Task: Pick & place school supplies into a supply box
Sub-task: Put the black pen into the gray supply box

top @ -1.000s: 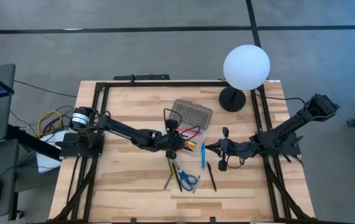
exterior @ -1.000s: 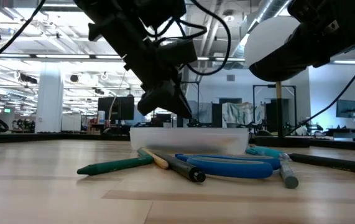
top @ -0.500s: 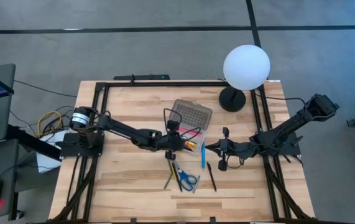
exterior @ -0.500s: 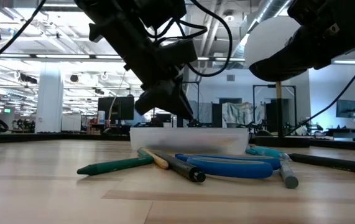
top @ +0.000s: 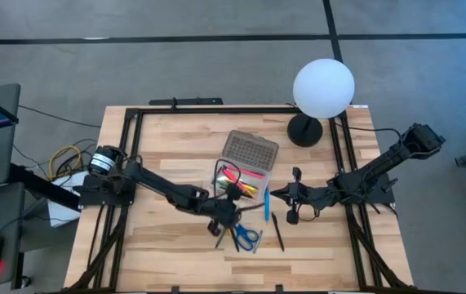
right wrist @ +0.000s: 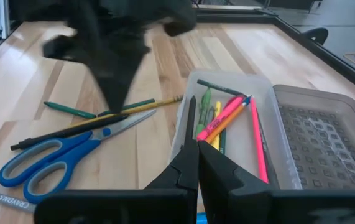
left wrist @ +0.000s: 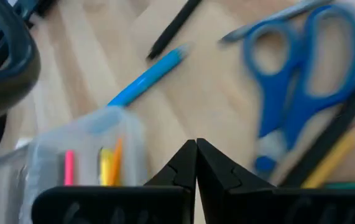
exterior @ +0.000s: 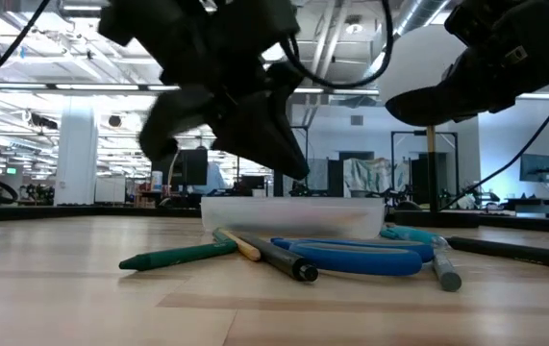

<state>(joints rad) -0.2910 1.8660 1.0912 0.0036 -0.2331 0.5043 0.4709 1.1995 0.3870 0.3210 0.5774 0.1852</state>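
The supply box (top: pixel 243 181) is a clear tray with its grey dotted lid (top: pixel 250 150) swung open; pink, yellow and green pens (right wrist: pixel 224 121) lie inside it. Blue-handled scissors (top: pixel 246 237), a green pencil (exterior: pixel 178 256), a yellow pencil (right wrist: pixel 146 106), black pens (top: pixel 278 232) and a blue pen (top: pixel 266 205) lie flat on the table near the box. My left gripper (top: pixel 222 219), shut and holding nothing, hovers over these loose supplies beside the scissors (left wrist: pixel 301 81). My right gripper (top: pixel 273 194), shut, waits at the box's right side.
A white globe lamp (top: pixel 323 87) on a black foot stands at the table's far right corner. A black frame (top: pixel 135 114) runs along the table's edges. Bare wood lies to the left and near side of the supplies.
My left gripper has moved from above the box toward the table's near edge and now hangs over the loose pencils and scissors. The supplies on the table and the box have kept their places.
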